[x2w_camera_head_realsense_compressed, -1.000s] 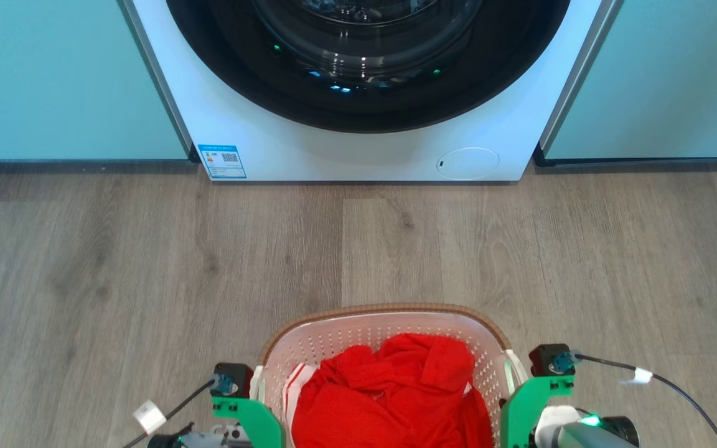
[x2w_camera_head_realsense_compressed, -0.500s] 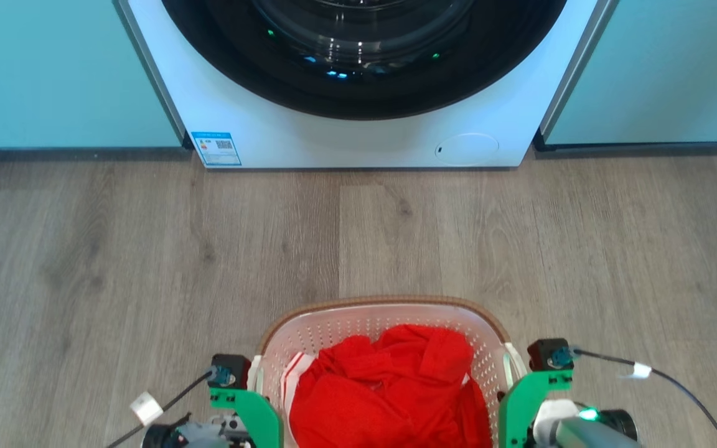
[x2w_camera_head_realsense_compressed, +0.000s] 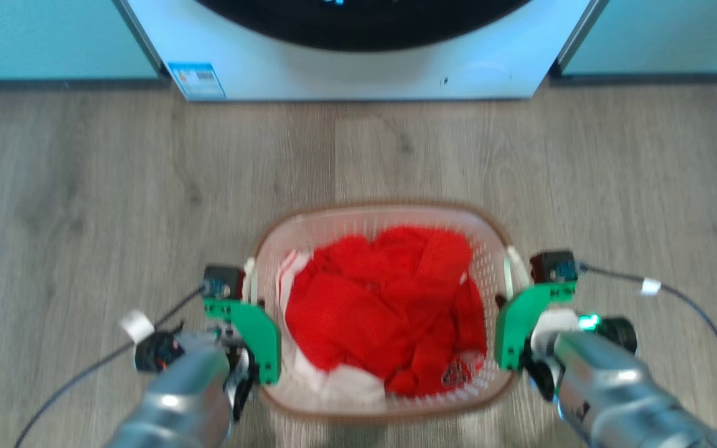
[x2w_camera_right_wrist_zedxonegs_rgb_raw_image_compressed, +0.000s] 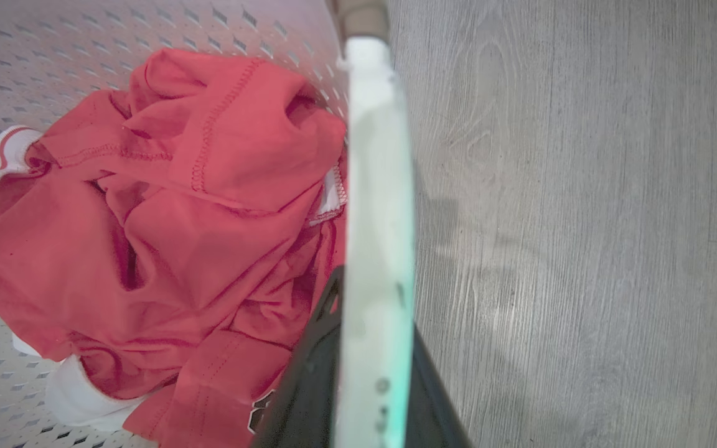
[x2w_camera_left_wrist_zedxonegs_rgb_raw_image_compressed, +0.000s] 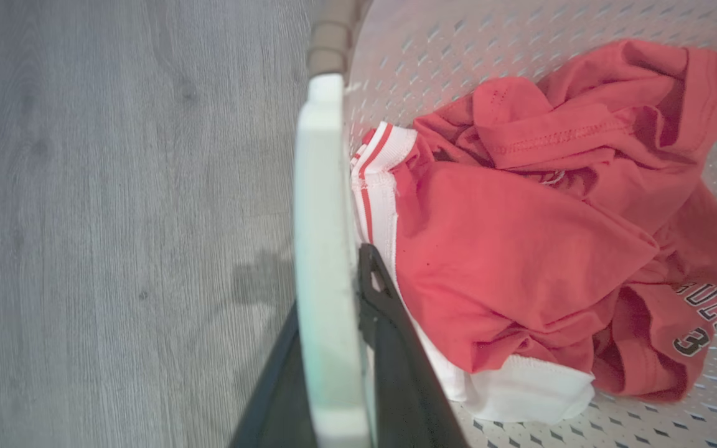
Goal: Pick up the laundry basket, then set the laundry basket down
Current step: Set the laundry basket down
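1. The left gripper [x2w_camera_left_wrist_zedxonegs_rgb_raw_image_compressed: 330, 283] is clamping its two dark fingers on the smooth, pale left handle [x2w_camera_left_wrist_zedxonegs_rgb_raw_image_compressed: 324, 186] of the laundry basket [x2w_camera_head_realsense_compressed: 383, 206]; one finger is lying inside the wall, the other outside.
2. The right gripper [x2w_camera_right_wrist_zedxonegs_rgb_raw_image_compressed: 376, 302] is pinching the right handle [x2w_camera_right_wrist_zedxonegs_rgb_raw_image_compressed: 377, 155] likewise, jaws drawn close on the flat plastic strip.
3. The basket is sitting between both grippers; its white walls are showing rows of small perforations; a brown woven-look rim is running round its rounded-rectangular mouth.
4. A crumpled red garment [x2w_camera_head_realsense_compressed: 383, 298] with white trim is lying inside.
5. A grey-brown wood-grain floor [x2w_camera_head_realsense_compressed: 84, 186] is spreading beneath; whether the basket is touching it, I cannot tell.
6. A white washing machine [x2w_camera_head_realsense_compressed: 358, 74] is standing beyond, between teal panels [x2w_camera_head_realsense_compressed: 35, 37].
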Robot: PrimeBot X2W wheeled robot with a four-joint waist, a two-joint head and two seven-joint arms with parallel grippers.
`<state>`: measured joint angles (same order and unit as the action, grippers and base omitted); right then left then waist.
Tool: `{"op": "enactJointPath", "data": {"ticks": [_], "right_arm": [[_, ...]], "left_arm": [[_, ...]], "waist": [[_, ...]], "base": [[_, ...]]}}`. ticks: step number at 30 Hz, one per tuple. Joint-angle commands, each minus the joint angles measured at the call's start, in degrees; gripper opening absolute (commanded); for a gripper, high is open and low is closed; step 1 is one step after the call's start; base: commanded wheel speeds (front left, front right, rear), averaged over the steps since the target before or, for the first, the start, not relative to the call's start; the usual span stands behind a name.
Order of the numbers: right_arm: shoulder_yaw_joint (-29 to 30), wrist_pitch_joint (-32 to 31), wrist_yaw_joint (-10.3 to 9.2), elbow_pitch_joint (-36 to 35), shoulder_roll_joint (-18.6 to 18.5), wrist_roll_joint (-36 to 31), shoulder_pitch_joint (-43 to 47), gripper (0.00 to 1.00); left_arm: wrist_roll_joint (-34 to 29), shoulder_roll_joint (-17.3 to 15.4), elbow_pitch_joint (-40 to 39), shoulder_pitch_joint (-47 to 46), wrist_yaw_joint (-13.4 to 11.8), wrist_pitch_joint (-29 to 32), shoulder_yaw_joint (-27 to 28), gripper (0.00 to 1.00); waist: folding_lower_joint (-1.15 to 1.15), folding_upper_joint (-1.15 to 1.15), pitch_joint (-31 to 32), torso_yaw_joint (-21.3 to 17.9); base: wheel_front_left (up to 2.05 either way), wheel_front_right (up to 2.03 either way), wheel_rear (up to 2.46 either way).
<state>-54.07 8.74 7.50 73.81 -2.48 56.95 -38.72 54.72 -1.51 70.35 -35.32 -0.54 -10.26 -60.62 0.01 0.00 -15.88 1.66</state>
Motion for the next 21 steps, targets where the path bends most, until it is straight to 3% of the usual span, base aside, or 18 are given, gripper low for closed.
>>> {"op": "enactJointPath", "data": {"ticks": [1,13,21], "right_arm": [[-0.8,1.4,-0.01,-0.4,-0.4,-0.6,-2.5,0.00],[-0.1,3.6,-0.01,0.1,-0.4,-2.9,-13.2,0.00],[3.3,3.5,-0.01,0.1,-0.4,-7.1,-17.5,0.00]], "left_arm": [[0.1,-1.4,-0.2,-3.2,-0.2,-1.0,0.4,0.00],[0.0,-1.4,0.1,-14.2,-0.5,-2.5,0.5,0.00],[-0.8,-1.4,0.9,-19.3,-0.4,-3.3,-0.3,0.00]], "waist": [[-0.01,0.00,-4.0,-0.1],[-0.01,0.00,-17.4,0.0],[-0.01,0.00,-25.0,-0.1]], "base": [[0.00,0.00,0.00],[0.00,0.00,0.00],[0.00,0.00,0.00]]}}
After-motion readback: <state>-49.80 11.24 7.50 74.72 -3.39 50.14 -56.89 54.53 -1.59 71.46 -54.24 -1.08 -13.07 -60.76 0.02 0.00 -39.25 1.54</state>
